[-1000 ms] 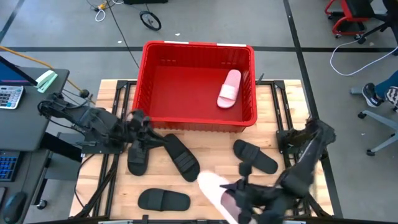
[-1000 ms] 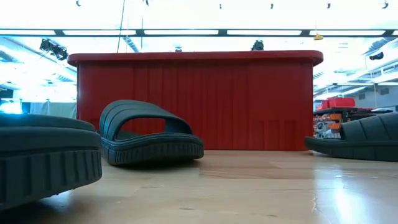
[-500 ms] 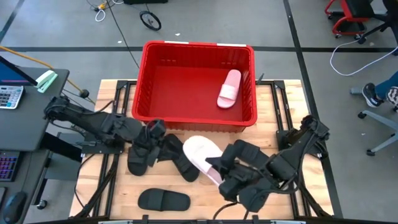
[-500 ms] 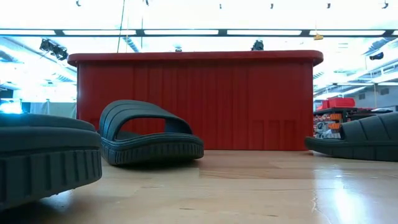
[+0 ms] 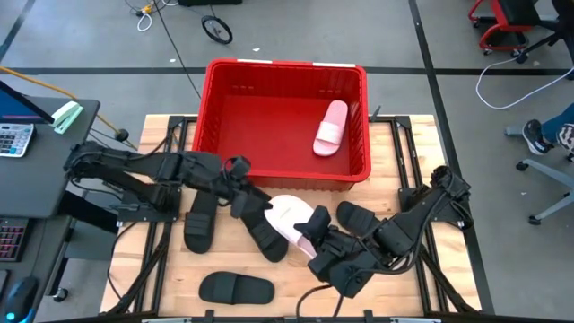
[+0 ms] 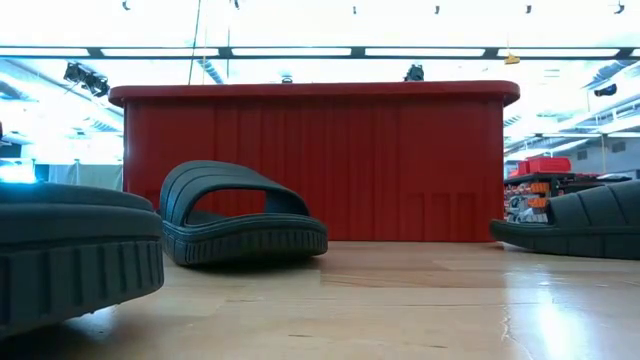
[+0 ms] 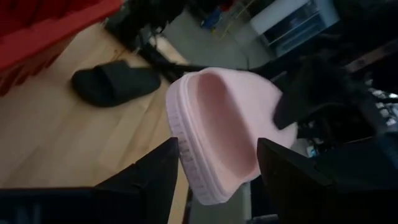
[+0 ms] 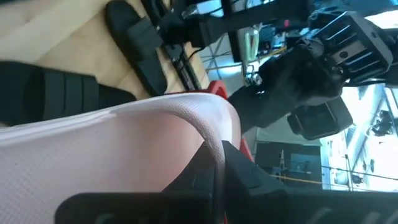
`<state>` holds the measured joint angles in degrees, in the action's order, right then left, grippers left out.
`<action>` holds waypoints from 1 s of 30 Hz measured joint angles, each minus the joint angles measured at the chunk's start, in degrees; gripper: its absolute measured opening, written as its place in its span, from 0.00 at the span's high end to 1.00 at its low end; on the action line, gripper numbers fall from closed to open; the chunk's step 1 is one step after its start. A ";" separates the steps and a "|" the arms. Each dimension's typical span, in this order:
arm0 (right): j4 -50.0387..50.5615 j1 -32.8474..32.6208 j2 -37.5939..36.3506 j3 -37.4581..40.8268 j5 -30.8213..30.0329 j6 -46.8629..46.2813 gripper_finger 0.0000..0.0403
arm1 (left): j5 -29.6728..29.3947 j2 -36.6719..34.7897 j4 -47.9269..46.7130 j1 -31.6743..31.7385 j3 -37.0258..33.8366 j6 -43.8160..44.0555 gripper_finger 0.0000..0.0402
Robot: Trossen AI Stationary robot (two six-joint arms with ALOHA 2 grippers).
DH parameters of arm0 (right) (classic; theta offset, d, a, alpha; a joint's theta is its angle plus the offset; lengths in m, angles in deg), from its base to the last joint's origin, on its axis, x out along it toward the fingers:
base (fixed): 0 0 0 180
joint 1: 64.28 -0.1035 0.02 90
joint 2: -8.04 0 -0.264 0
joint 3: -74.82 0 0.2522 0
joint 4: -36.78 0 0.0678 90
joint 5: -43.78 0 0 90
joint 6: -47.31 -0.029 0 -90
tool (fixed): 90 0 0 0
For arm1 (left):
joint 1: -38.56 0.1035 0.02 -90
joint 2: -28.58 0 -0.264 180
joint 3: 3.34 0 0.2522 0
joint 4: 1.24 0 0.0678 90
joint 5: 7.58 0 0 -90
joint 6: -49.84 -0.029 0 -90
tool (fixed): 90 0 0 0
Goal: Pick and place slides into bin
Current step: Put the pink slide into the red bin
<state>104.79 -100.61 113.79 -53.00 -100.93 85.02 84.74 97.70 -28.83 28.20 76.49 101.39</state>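
Observation:
My right gripper [image 5: 312, 235] is shut on a pale pink slide [image 5: 289, 215] held above the table in front of the red bin [image 5: 282, 175]. My left gripper [image 5: 256, 199] is open right beside the slide's free end. In the left wrist view its two fingers [image 7: 149, 180] stand on either side of that end [image 7: 217, 130]; whether they touch it I cannot tell. A second pink slide [image 5: 330, 127] lies inside the bin. Black slides lie sole-down on the table [image 5: 199, 220], [image 5: 260, 231], [image 5: 235, 287], [image 5: 368, 224]. My right gripper holds the pink slide at its side away from the left arm; a dark finger [image 7: 298, 93] lies on the slide's rim there. In the right wrist view a finger [image 8: 216, 167] sits against the edge of the pink strap [image 8: 205, 124]; the other finger is on the other side of that edge. The slide is lifted clear and tilted.
The bin's near wall [image 6: 320, 165] rises behind the black slides in the low view. Black frame rails run along both table sides [image 5: 161, 215], [image 5: 421, 206]. A desk with a calculator [image 5: 13, 139] stands left of the table.
My right gripper has carried the pink slide from the table's near edge toward the bin and the table's left. My left gripper has moved toward the table's right, from over a black slide to the pink slide's free end.

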 joint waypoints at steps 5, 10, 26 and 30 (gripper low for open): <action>0.09 0.68 0.00 0.00 0.51 0.00 0.98 | 1.12 2.29 -2.12 1.18 -0.02 0.28 0.43; 0.04 0.94 0.00 0.00 1.17 -0.04 0.98 | 1.81 3.33 -1.82 2.39 -0.02 0.33 0.44; -0.10 3.15 0.00 -0.04 4.39 -0.74 0.93 | 4.71 3.31 -0.04 3.07 -0.07 -0.11 0.92; -0.10 3.42 0.00 -0.04 4.24 -2.49 0.93 | 4.82 3.31 -0.42 3.01 -0.07 -0.10 0.92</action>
<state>104.69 -97.19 113.79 -53.04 -96.70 82.53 89.56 101.01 -29.24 31.21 76.42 101.28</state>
